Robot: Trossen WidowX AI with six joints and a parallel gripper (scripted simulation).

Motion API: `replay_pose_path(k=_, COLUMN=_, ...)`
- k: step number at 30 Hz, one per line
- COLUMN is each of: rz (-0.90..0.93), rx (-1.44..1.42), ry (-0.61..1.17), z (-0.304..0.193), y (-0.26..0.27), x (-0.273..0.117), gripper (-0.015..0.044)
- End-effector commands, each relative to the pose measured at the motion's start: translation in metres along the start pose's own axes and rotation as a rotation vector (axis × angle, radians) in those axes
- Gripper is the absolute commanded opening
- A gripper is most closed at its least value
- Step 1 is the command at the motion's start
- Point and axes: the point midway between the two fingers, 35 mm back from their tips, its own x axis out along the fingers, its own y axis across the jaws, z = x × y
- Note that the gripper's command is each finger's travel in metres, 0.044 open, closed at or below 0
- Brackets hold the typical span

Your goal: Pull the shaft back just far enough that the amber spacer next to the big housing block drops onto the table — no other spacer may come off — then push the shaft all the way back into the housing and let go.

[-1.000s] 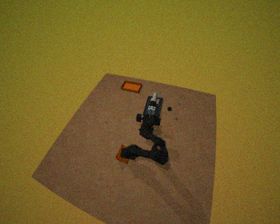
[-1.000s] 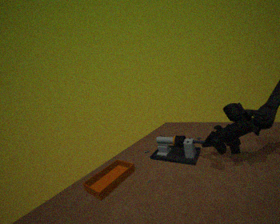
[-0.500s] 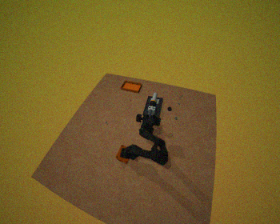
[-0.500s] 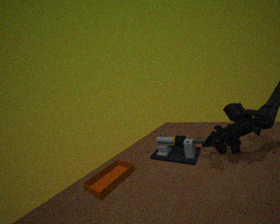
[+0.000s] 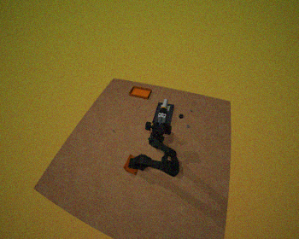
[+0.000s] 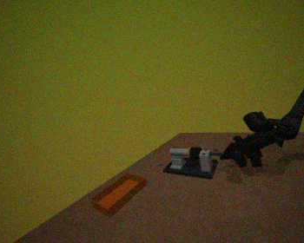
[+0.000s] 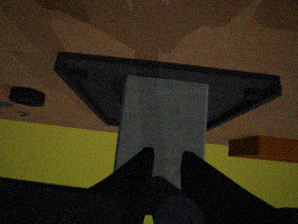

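The big pale housing block [image 6: 177, 159] [image 5: 165, 103] stands at the far end of a dark base [image 6: 188, 172] [image 7: 240, 107]. The amber spacer [image 6: 189, 152] sits on the shaft line against the housing, with a black spacer section [image 6: 195, 152] beside it. A pale upright block [image 6: 205, 161] [image 7: 162, 105] stands at the near end. The grey shaft [image 6: 216, 154] sticks out of that block toward my gripper [image 6: 223, 156] [image 7: 167, 155], which is shut on its end. In the wrist view the held end is dark and partly hidden by the fingers.
An orange tray [image 5: 140, 92] [image 6: 121, 193] [image 7: 243, 147] lies beyond the base, off to one side. A small black disc [image 5: 181, 116] [image 7: 27, 96] lies on the table on the other side, with small dark bits near it. An orange piece [image 5: 130, 166] shows by the arm's base.
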Motion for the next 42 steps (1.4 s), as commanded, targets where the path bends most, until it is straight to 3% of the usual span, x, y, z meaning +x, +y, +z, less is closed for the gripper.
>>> replay_pose_path(k=1, rz=-0.002, rx=-0.003, ry=0.001, z=0.0004, y=-0.0005, x=-0.0006, gripper=0.0)
replay_pose_path(k=42, rz=-0.002, rx=-0.003, ry=0.001, z=0.0026, y=-0.0005, x=-0.0044, gripper=0.0)
